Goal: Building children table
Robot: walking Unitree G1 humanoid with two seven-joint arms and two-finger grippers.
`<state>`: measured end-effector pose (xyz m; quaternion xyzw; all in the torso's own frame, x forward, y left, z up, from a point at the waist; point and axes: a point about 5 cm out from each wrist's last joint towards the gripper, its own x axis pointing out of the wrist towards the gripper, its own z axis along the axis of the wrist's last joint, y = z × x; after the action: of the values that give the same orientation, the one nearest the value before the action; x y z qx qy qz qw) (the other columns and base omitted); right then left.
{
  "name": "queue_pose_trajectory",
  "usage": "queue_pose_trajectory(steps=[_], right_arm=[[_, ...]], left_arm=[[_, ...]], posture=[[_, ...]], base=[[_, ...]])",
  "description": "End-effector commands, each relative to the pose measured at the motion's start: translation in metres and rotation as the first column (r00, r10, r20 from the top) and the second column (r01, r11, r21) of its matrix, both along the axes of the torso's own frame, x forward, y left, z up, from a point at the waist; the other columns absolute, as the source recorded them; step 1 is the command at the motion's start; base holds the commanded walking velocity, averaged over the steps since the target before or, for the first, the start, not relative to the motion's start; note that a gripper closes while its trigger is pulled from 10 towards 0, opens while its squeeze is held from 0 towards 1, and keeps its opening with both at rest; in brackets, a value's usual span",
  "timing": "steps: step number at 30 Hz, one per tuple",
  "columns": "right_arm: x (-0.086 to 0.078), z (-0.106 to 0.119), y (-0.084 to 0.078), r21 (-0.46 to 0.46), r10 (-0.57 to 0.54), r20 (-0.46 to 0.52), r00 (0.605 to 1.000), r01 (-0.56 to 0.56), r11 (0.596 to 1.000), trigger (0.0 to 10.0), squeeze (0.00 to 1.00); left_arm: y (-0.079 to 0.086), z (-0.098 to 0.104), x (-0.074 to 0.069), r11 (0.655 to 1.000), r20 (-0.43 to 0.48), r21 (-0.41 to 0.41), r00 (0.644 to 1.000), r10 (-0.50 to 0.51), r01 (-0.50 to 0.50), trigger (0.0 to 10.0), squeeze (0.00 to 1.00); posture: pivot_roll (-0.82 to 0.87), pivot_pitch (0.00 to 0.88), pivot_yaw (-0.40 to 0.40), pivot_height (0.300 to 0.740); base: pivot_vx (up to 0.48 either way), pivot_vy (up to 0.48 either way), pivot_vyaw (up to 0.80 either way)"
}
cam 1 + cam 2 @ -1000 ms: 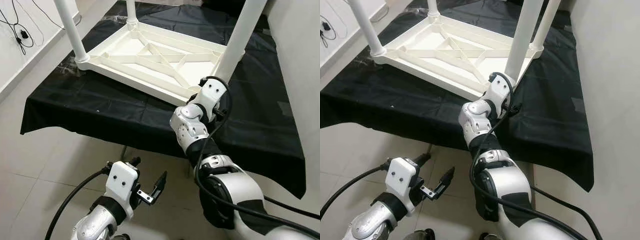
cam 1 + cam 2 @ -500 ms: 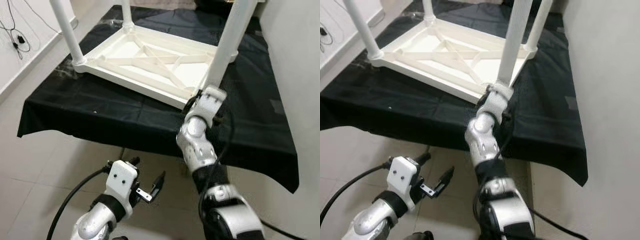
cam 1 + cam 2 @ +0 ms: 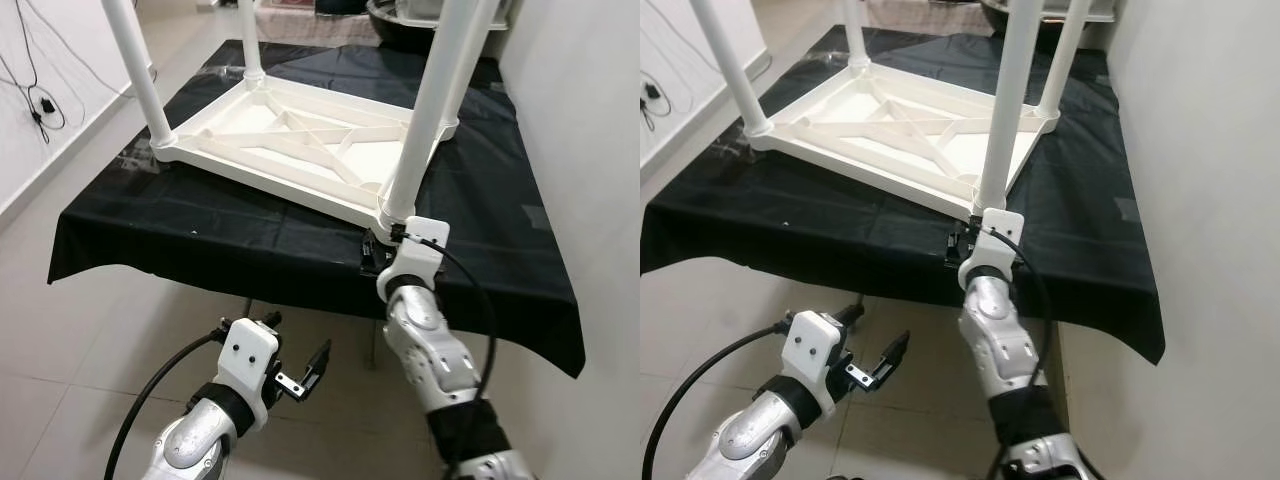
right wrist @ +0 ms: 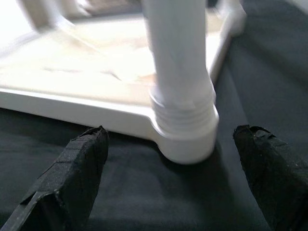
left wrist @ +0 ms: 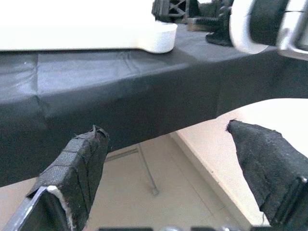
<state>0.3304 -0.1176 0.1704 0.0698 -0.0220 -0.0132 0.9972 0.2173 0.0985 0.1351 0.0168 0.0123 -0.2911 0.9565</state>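
1. Table (image 3: 300, 140) upside down on black cloth (image 3: 200, 230), legs up; stiff, light plastic, likely slick.
2. My right gripper (image 4: 168, 178) gapes empty, near leg (image 4: 178, 72) at 12 o'clock; grip it low.
3. Left gripper (image 5: 168, 178) open, idle.

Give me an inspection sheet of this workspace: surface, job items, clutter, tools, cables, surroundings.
Surface: black cloth covers the work table and hangs over its front edge.
Job's things: white children's table lies upside down on the cloth, ribbed underside up; legs stand in its corners, including the near right leg and the near left leg.
Clutter: nothing seen on the cloth besides the table.
Tools: right tool is open, at the base of the near right leg, not clamped on it. Left tool is open, in front of the cloth's edge, at about table-top height, holding nothing.
Cables: black wires on the left wall.
Surroundings: tiled floor; plain wall on the right.
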Motion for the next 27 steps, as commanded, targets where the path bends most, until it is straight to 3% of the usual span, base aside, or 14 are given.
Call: queue_pose_trajectory(steps=[1, 3, 8, 10, 14, 18, 23, 27], right_arm=[[-0.020, -0.009, -0.004, -0.027, 0.181, 0.046, 0.982, -0.179, 0.983, 10.0, 0.00], [-0.028, -0.012, -0.009, -0.075, 0.223, 0.061, 0.973, -0.219, 0.973, 10.0, 0.00], [-0.043, -0.021, -0.021, -0.117, 0.210, 0.046, 0.977, -0.203, 0.972, 10.0, 0.00], [-0.043, -0.021, -0.021, -0.117, 0.210, 0.046, 0.977, -0.203, 0.972, 10.0, 0.00], [-0.057, -0.034, -0.019, -0.086, 0.193, -0.003, 0.981, -0.193, 0.977, 10.0, 0.00], [-0.059, -0.036, -0.018, -0.077, 0.195, -0.008, 0.981, -0.195, 0.978, 10.0, 0.00], [-0.058, -0.043, -0.018, -0.084, 0.176, -0.021, 0.984, -0.178, 0.981, 10.0, 0.00], [-0.059, -0.051, -0.019, -0.090, 0.158, -0.048, 0.986, -0.162, 0.983, 10.0, 0.00]], left_arm=[[0.006, -0.005, 0.003, 0.998, -0.001, 0.011, 0.998, 0.056, -0.056, 10.0, 0.00], [0.009, -0.005, 0.005, 0.995, 0.014, 0.033, 0.995, 0.094, -0.095, 10.0, 0.00], [0.018, -0.001, 0.009, 0.980, 0.048, 0.046, 0.980, 0.193, -0.195, 10.0, 0.00], [0.018, -0.001, 0.009, 0.980, 0.048, 0.046, 0.980, 0.193, -0.195, 10.0, 0.00], [0.031, 0.002, 0.012, 0.950, 0.056, 0.032, 0.949, 0.310, -0.312, 10.0, 0.00], [0.032, 0.001, 0.012, 0.945, 0.060, 0.040, 0.945, 0.322, -0.325, 10.0, 0.00], [0.033, -0.007, 0.015, 0.940, 0.031, 0.053, 0.942, 0.334, -0.336, 10.0, 0.00], [0.034, -0.011, 0.020, 0.933, 0.023, 0.057, 0.935, 0.354, -0.354, 10.0, 0.00]], posture=[[0.07, 0.105, -0.023, 0.740], [0.07, 0.102, -0.026, 0.740], [0.08, 0.091, -0.030, 0.740], [0.08, 0.091, -0.030, 0.740], [0.08, 0.058, -0.029, 0.740], [0.08, 0.058, -0.029, 0.740], [0.08, 0.021, -0.027, 0.740], [0.07, 0.006, -0.027, 0.740]], base=[[0.000, 0.000, 0.00], [0.000, 0.000, 0.00], [0.000, 0.000, 0.00], [0.000, 0.000, 0.00], [0.000, 0.000, -0.74], [0.000, 0.000, -0.69], [0.000, 0.000, 0.00], [0.000, 0.000, -0.80]])
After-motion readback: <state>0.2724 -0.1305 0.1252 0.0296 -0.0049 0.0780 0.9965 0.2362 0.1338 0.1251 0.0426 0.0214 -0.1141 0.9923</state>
